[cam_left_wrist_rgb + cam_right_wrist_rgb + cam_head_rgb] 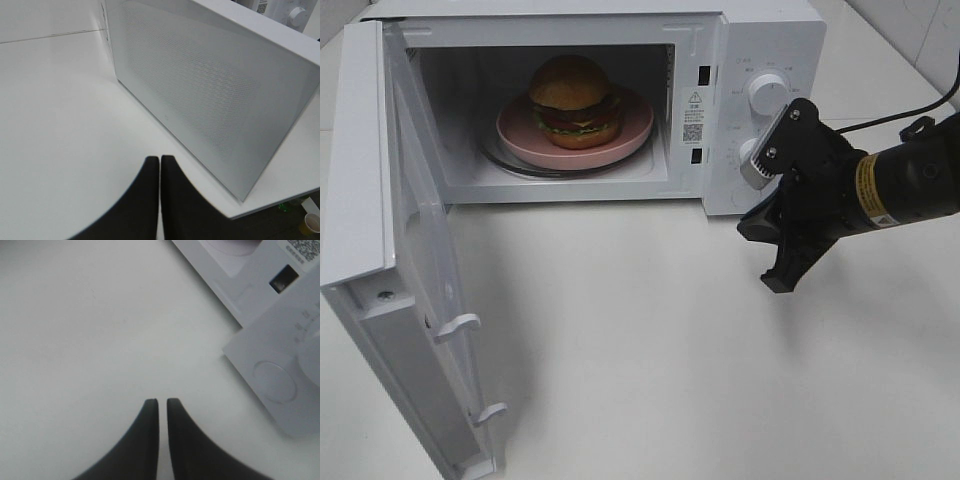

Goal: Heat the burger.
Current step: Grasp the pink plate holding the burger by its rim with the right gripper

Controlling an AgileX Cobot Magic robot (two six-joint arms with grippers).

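Door (380, 250): swung wide open at the left of the microwave (770, 40), not yet shut.
Left gripper (160, 161): fingers pressed together and empty, high over the table (650, 350), near the door's outer face; outside the high view.
Burger (572, 98): inside the cavity, sitting on a pink plate (638, 128).
Handling: probably light, soft and stacked, so layers could slide or squash. The stiff plate rim looks a safer hold than the bun.
Knobs (766, 95): two on the panel, right of the cavity.
Right gripper (161, 402): fingers almost touching, empty, just before the panel.
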